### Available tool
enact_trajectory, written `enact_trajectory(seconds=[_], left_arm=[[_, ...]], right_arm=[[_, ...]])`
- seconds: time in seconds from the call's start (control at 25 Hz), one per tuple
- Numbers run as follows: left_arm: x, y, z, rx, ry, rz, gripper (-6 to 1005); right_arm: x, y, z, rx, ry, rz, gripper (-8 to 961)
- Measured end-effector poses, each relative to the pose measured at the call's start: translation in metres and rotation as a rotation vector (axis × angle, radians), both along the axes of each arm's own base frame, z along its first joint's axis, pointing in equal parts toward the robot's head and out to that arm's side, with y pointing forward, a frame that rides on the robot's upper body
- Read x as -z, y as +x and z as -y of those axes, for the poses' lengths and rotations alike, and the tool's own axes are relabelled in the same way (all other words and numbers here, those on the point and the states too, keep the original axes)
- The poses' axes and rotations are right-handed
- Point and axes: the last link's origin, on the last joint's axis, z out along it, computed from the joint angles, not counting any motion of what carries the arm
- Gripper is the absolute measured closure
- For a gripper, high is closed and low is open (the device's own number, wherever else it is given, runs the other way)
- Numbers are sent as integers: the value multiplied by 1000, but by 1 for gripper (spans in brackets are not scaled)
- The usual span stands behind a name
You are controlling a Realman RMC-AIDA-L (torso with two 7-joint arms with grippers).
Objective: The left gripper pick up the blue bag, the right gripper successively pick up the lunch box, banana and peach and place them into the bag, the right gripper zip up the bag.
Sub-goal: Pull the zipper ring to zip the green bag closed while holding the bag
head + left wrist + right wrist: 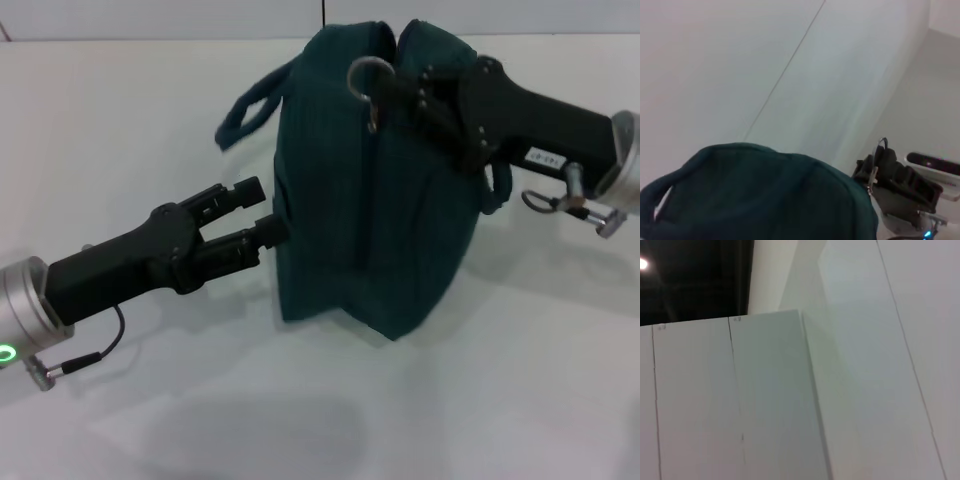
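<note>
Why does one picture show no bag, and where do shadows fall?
Right wrist view: aimed at pale panels and a dark ceiling lamp. Head view: soft shadows lie on the table under the blue bag and left pincer. Left wrist view: the bag is blurred.

counter [420, 420]: we see a plain white, matte top filling most of the head view; soft grey shadows lie on it.
back wall [150, 18]: pale grey-white strip beyond the counter's far edge, with one thin dark vertical seam [323, 12] near the middle.
wall panels [740, 65]: in the left wrist view we see flat white panels split by a thin diagonal seam.
box-like white panel [735, 400]: right wrist view, pale slab with a sharp corner edge and thin dark vertical joints.
ceiling [690, 280]: dark, nearly black, above that slab.
light [643, 263]: we see one small bright round lamp in the dark ceiling.
</note>
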Motion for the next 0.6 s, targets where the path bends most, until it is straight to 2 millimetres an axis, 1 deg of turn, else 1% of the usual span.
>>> enact_trajectory(seconds=[0.24, 0.4, 0.6], left_arm=[[1, -2, -13, -29, 53, -38, 148], [4, 3, -22, -26, 66, -47, 168], [4, 9, -34, -43, 90, -29, 193]], right_arm=[[2, -9, -8, -10, 13, 20, 945], [3, -11, -9, -19, 14, 25, 944], [3, -12, -10, -22, 14, 27, 944]])
